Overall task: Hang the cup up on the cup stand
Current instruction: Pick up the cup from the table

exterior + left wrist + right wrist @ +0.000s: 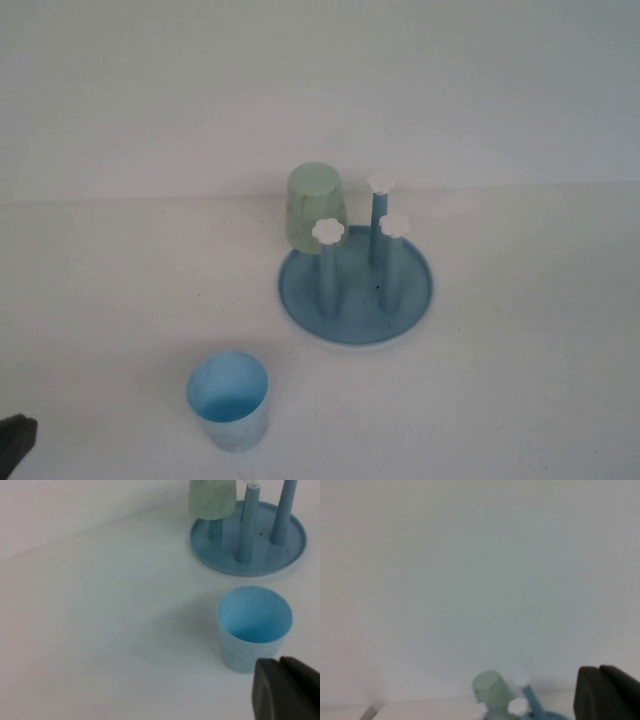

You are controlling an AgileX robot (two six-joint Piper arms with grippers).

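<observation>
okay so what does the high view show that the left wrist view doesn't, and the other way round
Of the two, only the high view shows all the white flower caps topping the pegs and the whole green cup upside down on a back peg. Only the left wrist view shows the left gripper up close. Both show the upright light blue cup, the cup stand and the white table. The right gripper appears only in its own wrist view, up off the table.

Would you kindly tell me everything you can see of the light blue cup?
The cup is a small, smooth, handleless light blue tumbler, plastic by its look, tapering to its base. It stands upright, mouth up and empty, on the white table, apart from the cup stand. Nothing touches it: both grippers are raised, away from it.
</observation>
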